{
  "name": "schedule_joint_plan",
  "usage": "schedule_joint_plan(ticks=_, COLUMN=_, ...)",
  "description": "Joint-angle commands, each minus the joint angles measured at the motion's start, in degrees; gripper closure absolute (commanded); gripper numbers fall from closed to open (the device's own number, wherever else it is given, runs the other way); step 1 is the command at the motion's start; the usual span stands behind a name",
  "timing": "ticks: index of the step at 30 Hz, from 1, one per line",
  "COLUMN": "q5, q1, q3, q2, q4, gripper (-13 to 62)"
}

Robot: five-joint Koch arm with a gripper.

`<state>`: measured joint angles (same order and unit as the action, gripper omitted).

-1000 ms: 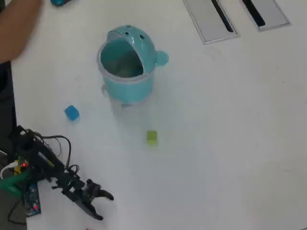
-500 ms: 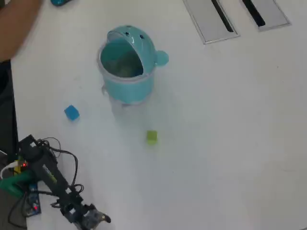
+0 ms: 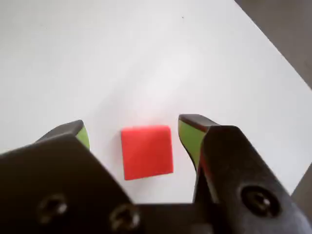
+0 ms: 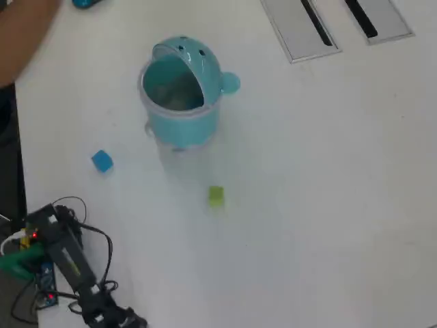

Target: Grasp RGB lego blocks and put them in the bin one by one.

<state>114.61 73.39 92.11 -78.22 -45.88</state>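
Spreading wide in the wrist view, the black jaws (image 3: 131, 134) with yellow-green inner pads stand apart, and a small red square plastic block (image 3: 146, 151) lies flat on the white counter (image 3: 146, 58) between them. It sits a little nearer the right tip than the left and touches neither.

From above, going left to right: the black arm (image 4: 68, 256) with its loose wires reaches down to the bottom edge at the far left, and the jaws sit right at that edge, hard to make out. A tiny bright blue plastic cube (image 4: 102, 161) lies above the arm. The round light-teal plastic bin (image 4: 181, 96) stands upright further right, its domed lid tipped back and its mouth open. Below it, well apart, lies a tiny yellow-green plastic cube (image 4: 216, 196). Two grey rectangular panels with black slots (image 4: 334, 20) fill the top right.
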Motion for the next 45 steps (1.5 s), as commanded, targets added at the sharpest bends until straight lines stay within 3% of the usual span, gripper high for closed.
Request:
schedule_joint_plan(ticks=1, q5=0.9, q1=0.4, q3=-5.4, q2=-0.4, q4=-0.4, gripper=15.1)
schedule_joint_plan(ticks=11, q5=0.8, q1=2.9, q3=-19.6, q2=8.3, q4=-8.3, gripper=15.2)
schedule_joint_plan(ticks=17, q5=0.4, q1=3.1, q3=-20.1, q2=7.2, q4=-17.0, gripper=15.1)
schedule_joint_plan(ticks=45, q5=-1.0, q1=4.4, q3=-21.2, q2=12.5, q4=-20.7, gripper=15.1)
